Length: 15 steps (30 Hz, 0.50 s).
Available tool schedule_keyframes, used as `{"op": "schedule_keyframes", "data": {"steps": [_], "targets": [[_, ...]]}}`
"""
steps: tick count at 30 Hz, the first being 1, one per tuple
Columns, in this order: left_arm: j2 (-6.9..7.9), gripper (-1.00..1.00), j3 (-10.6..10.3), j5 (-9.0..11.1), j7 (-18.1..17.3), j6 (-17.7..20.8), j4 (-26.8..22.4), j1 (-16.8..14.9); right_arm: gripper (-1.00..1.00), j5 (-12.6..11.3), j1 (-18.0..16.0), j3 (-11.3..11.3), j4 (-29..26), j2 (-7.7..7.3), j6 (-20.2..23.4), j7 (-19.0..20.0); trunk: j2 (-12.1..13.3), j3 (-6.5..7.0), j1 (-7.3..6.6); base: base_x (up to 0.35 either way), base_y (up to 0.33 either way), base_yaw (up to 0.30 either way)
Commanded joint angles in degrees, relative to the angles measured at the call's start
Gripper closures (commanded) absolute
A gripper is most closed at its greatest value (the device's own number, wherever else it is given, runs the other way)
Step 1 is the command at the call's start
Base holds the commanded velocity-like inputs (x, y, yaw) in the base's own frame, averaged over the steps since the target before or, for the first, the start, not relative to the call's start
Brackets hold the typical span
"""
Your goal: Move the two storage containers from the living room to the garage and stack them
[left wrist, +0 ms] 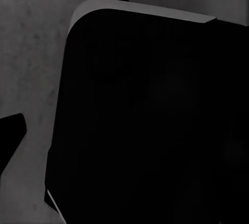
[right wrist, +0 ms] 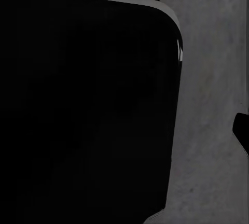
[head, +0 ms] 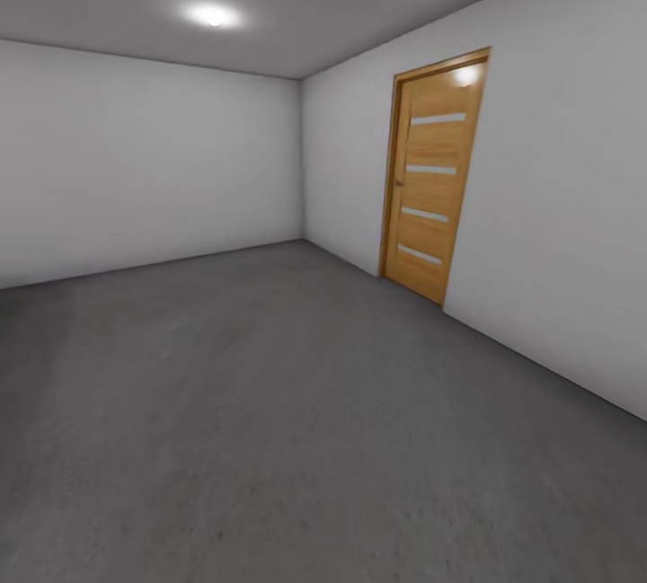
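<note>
I am in the garage, a bare room with white walls point(head: 135, 161) and a dark grey mottled floor point(head: 270, 403). The two storage containers are out of view. Both wrist views look down at the floor point(left wrist: 31, 53) beside my black base point(left wrist: 155, 120), which also takes up most of the right wrist view point(right wrist: 88, 105). A dark finger-like tip point(left wrist: 10, 136) juts in at the edge of the left wrist view, and a similar one point(right wrist: 242, 130) in the right wrist view. Neither shows how its jaws stand.
A shut wooden door point(head: 434, 174) with four pale horizontal slats stands in the right-hand wall. A round ceiling light point(head: 213, 15) glows overhead. The room's far corner point(head: 302, 161) lies ahead, with open floor stretching from me to the walls.
</note>
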Motion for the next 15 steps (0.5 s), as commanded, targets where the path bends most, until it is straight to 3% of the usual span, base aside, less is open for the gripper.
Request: {"op": "schedule_keyframes", "data": {"steps": [1,15], "targets": [[0.0,-1.0,-0.01,0.34,0.04,-0.15,-0.01,-0.01,-1.0,0.39,-0.01,-0.12,0.01,0.0,-0.17,-0.02,-0.02,-0.04,0.03,0.324,0.0,0.0],[0.02,-1.0,-0.01,0.34,0.04,-0.1,-0.01,-0.01,-1.0,0.38,-0.01,-0.12,0.01,0.0,-0.17,0.0,-0.02,-0.04,0.03,0.324,0.0,0.0]]}}
